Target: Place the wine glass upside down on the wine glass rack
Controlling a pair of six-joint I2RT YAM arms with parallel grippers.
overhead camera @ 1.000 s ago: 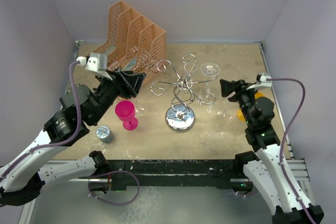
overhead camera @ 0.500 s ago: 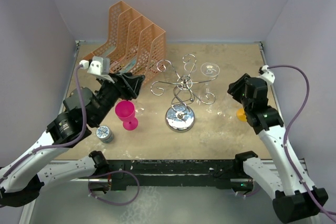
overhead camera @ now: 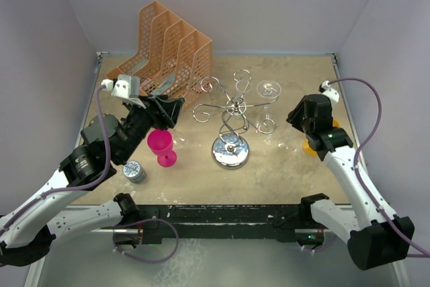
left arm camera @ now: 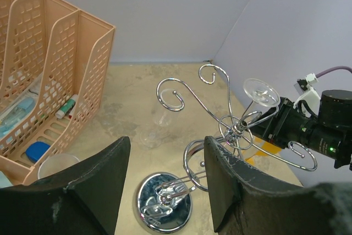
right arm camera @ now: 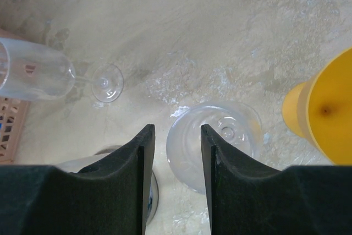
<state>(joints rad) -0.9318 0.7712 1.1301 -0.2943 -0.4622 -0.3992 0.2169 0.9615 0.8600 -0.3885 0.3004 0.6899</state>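
Note:
The silver wire rack (overhead camera: 232, 113) stands mid-table on its round chrome base (overhead camera: 230, 151); it also shows in the left wrist view (left arm camera: 234, 130). One clear wine glass (overhead camera: 268, 89) hangs upside down on its right arm, foot up (left arm camera: 261, 92). A second clear wine glass (right arm camera: 214, 141) stands upright on the table right of the rack (overhead camera: 285, 142). My right gripper (overhead camera: 294, 117) is open and points down over it (right arm camera: 177, 136), empty; the left finger is outside the rim and the right finger over the bowl. My left gripper (overhead camera: 171, 107) is open and empty, left of the rack (left arm camera: 166, 147).
An orange mesh organiser (overhead camera: 171, 42) stands at the back left. A pink goblet (overhead camera: 161, 146) and a small tin (overhead camera: 134, 171) sit front left. A yellow cup (overhead camera: 310, 146) stands by my right arm (right arm camera: 324, 108). Another clear glass (right arm camera: 33, 72) stands upright.
My right arm has drawn in and turned its gripper from pointing left to pointing down over the standing glass. My left arm has hardly moved.

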